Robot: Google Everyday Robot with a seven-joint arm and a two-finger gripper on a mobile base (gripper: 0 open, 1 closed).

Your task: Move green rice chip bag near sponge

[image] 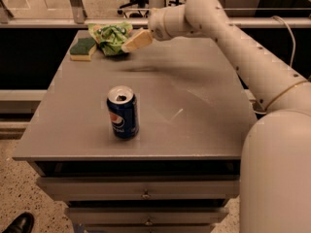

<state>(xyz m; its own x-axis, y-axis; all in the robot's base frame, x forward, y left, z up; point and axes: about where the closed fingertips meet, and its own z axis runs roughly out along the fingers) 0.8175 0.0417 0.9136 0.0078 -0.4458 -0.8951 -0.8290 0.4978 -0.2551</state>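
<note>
Well, the green rice chip bag (111, 34) lay by the sponge (82, 48) (maybe touching it) on the desk (194, 110). The tool (137, 40) sat at the bag's edge; apart or together, I could not tell. Best to pull away slowly.

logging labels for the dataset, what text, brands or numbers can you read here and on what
Blue soda can: a round red, white and blue logo, no letters readable.
Green rice chip bag: white print, too blurred to read.
Sponge: none.
End effector, at the bag's right edge: none.
</note>
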